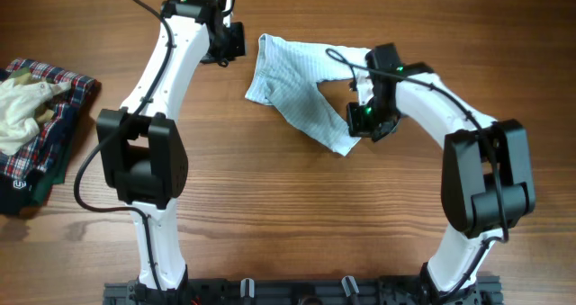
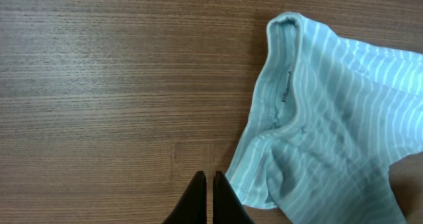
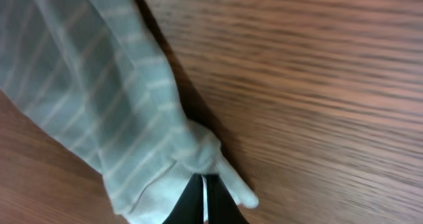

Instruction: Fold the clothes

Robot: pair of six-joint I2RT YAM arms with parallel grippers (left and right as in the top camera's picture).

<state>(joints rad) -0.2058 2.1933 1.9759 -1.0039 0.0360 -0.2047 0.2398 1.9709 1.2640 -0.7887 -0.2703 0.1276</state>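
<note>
Light-blue pinstriped garment (image 1: pixel 301 94), lying crumpled on the desk (image 1: pixel 288 215), toward the far edge and a little right of centre.

Spread unevenly between the two arms. Seamed opening with a small printed label turned toward the left side. Narrower end trailing toward the near right.
Right gripper (image 3: pixel 203 181): fingers pressed together, pinching a bunched fold at that narrower end, fabric gathered around the black tips.
Left gripper (image 2: pixel 209 178): fingers pressed together, holding nothing, over bare wood just beside the garment's left hem. Contact with the cloth not discernible.
At the desk's left edge, well apart: red-and-navy plaid garment (image 1: pixel 54 139) in a folded pile, with a cream-white cloth (image 1: pixel 22 107) crumpled on top.
</note>
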